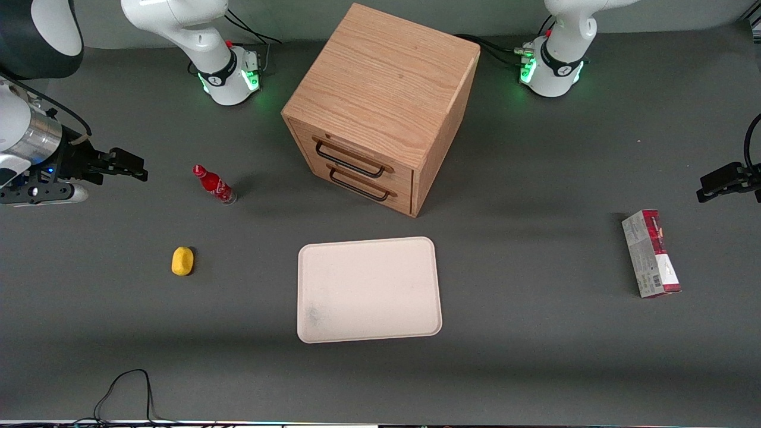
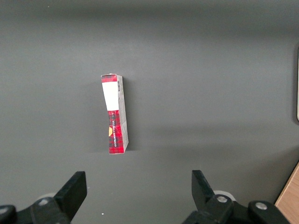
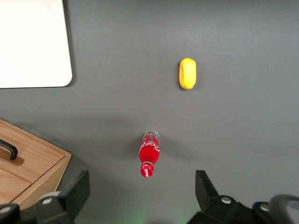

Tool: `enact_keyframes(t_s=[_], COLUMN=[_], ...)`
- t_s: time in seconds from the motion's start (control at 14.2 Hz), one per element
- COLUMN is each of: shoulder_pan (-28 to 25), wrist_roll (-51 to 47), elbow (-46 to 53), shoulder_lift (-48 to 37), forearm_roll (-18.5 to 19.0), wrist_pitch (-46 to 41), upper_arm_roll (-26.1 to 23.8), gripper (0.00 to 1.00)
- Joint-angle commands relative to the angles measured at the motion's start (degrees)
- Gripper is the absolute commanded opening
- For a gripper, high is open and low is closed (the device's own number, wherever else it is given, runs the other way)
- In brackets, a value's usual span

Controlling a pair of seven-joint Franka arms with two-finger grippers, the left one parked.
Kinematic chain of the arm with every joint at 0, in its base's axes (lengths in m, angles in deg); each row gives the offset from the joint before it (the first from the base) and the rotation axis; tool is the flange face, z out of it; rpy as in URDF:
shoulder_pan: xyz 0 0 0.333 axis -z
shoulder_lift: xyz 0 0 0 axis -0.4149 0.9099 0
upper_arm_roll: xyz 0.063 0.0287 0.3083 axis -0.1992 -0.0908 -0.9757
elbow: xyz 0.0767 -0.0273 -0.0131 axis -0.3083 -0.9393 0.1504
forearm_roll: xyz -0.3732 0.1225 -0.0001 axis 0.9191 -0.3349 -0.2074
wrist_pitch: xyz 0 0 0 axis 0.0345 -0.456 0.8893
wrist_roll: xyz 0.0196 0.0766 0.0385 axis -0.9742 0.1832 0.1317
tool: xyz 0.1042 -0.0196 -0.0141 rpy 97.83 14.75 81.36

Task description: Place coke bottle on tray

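**Bottle standing free, gripper off to the side and empty**

Dark grey surface (image 1: pixel 535 368), matte, evenly lit. Wooden drawer cabinet (image 1: pixel 380 107) stands mid-surface. The tray (image 1: pixel 368 289) lies flat in front of it, nearer the front camera, nothing on it.

The coke bottle (image 1: pixel 214 184) stands upright on its base, toward the working arm's end of the surface, well apart from the tray. A yellow object (image 1: pixel 182 261) sits near it, nearer the front camera. A red-and-grey carton (image 1: pixel 651 253) lies toward the parked arm's end.

Your gripper (image 1: pixel 128 165) hangs above the surface, farther toward the working arm's end than the bottle, clear of it. In the right wrist view its fingers (image 3: pixel 74 191) are spread wide, holding nothing, with the bottle (image 3: pixel 149 158) showing between them.

Risks, as judged:
- Bottle is small, narrow and top-heavy looking. One finger arriving first would likely tip it, and it would roll.
- Contoured body: a pinch on the neck may slip.
- Released on the tray while tilted, it could topple and roll against the low rim.
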Motion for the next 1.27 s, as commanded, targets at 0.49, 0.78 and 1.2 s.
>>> enact_keyframes(t_s=[0.49,0.78,1.2], shoulder_pan=[2.94,3.03,2.77], wrist_roll=[1.88,1.79,1.88], elbow=[2.3,2.3,-1.38], shoulder_lift=[1.19,0.84,-4.07], forearm_roll=[-1.57,-1.66,-1.66], wrist_pitch=[-1.77,-3.34,-5.64], upper_arm_roll=[-2.8,-2.45,-2.36], gripper=[1.0,1.0,1.0])
